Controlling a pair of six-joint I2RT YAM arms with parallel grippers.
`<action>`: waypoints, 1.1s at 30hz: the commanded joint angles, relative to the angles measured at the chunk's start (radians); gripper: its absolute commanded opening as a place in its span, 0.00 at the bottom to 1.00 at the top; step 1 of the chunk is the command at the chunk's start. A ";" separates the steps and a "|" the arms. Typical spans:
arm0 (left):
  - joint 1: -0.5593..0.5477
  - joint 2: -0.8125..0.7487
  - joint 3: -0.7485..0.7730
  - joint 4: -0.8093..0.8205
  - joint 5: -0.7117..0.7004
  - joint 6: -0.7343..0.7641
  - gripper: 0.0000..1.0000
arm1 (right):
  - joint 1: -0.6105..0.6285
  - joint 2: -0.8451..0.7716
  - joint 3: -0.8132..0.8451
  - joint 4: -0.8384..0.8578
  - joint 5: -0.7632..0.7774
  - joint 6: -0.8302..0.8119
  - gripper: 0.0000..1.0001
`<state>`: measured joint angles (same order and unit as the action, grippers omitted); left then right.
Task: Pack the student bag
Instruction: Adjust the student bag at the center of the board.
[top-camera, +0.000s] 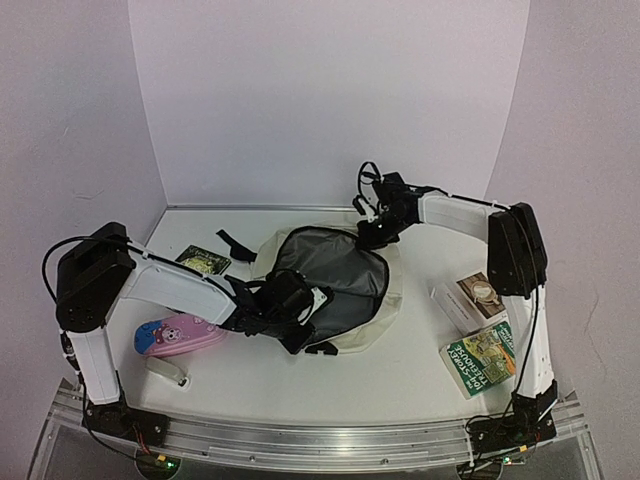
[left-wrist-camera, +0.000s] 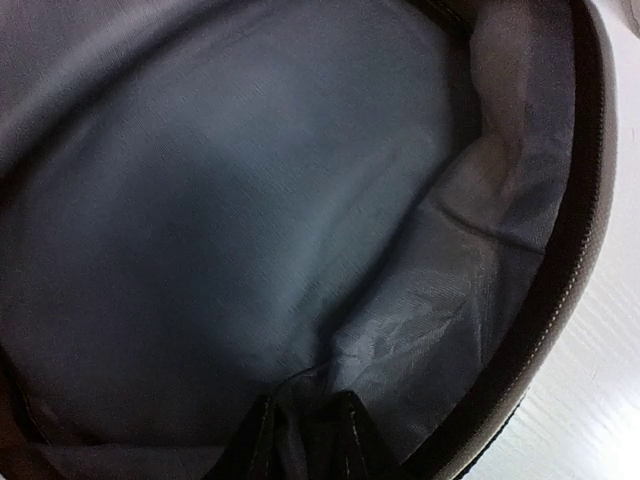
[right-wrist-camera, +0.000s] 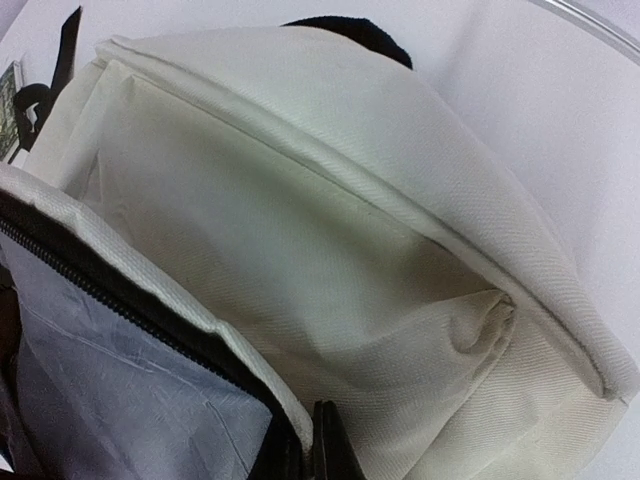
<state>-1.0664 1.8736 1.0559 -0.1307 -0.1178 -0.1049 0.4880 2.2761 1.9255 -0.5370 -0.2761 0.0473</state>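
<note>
Top cam bright, even; inside student bag (left-wrist-camera: 250, 200) dim & soft-focus.

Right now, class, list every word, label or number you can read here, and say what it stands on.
"STOREY", as it seems to read, in the title on the green book; the rest is too small.
White box: print too small to read.
Small green card: too blurred.
Pink pencil case: a cartoon, no words legible.
Bag: no text shows.
</note>
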 joint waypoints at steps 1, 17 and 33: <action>-0.005 0.000 -0.057 -0.049 0.075 -0.017 0.17 | -0.050 0.004 0.099 0.045 0.067 0.023 0.00; 0.073 0.017 0.032 -0.126 -0.055 -0.123 0.28 | -0.051 0.120 0.028 0.041 0.214 -0.078 0.57; 0.128 -0.074 0.156 -0.133 -0.099 -0.169 0.61 | -0.051 -0.148 -0.005 0.002 -0.030 -0.016 0.94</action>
<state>-0.9682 1.8711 1.1653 -0.2520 -0.1741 -0.2366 0.4426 2.2273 1.9327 -0.5319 -0.2293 -0.0026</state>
